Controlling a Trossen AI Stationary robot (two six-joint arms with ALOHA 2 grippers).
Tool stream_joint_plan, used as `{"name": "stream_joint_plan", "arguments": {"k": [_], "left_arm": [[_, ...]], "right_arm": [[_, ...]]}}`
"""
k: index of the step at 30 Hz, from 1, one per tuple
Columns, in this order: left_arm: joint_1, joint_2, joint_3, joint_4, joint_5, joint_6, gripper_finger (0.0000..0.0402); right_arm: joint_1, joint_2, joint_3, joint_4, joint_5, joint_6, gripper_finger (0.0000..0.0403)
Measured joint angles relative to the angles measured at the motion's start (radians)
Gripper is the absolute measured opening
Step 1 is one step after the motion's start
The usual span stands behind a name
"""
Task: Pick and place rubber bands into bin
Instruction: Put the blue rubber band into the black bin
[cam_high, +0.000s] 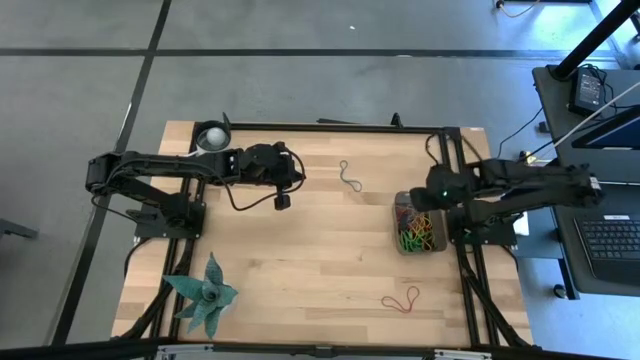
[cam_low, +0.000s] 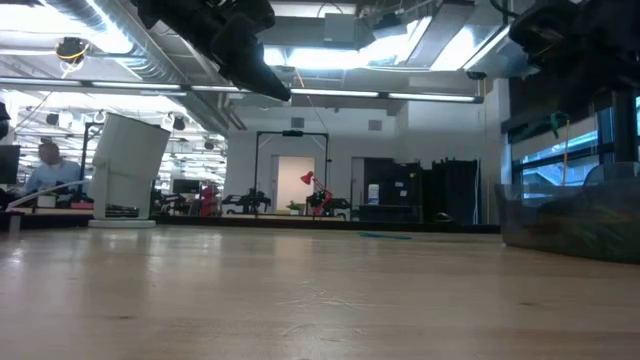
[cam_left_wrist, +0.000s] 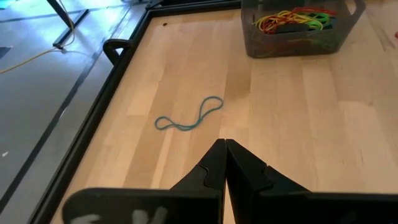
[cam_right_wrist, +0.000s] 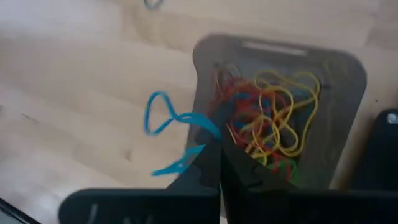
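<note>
The bin (cam_high: 419, 223) is a dark grey tray at the table's right edge, filled with red, yellow and green rubber bands (cam_right_wrist: 267, 124). My right gripper (cam_right_wrist: 217, 149) hovers over the bin's left wall (cam_right_wrist: 205, 74), shut on a blue rubber band (cam_right_wrist: 165, 118). A teal band (cam_high: 348, 175) lies flat on the far middle of the table, and a red band (cam_high: 402, 300) lies near the front. My left gripper (cam_left_wrist: 222, 146) is shut with nothing in it, raised above the table to the left of the teal band (cam_left_wrist: 189, 117). My right gripper pinches the blue rubber band between its two fingertips near the middle of the loop (cam_right_wrist: 204, 129), coming from above. The band is lifted clear and curls slack out to the side, over the table beside the bin's left wall.
A white ball sits in a black round holder at the table's far left corner. A teal spiky plant figure (cam_high: 205, 297) sits at the near left. A black frame (cam_left_wrist: 124, 50) runs along the table's edges. Bare wood lies between the bin and the left arm.
</note>
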Motion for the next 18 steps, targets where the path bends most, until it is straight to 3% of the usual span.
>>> {"name": "stream_joint_plan", "arguments": {"k": [7,18], "left_arm": [[0.000,0.000,0.000,0.001,0.000,0.000,0.0003],[0.000,0.000,0.000,0.001,-0.001,0.001,0.0003]], "right_arm": [[0.074,0.111,0.000,-0.113,-0.002,0.076,0.0000],[0.100,0.235,0.000,-0.097,-0.008,0.077,0.0026]]}}
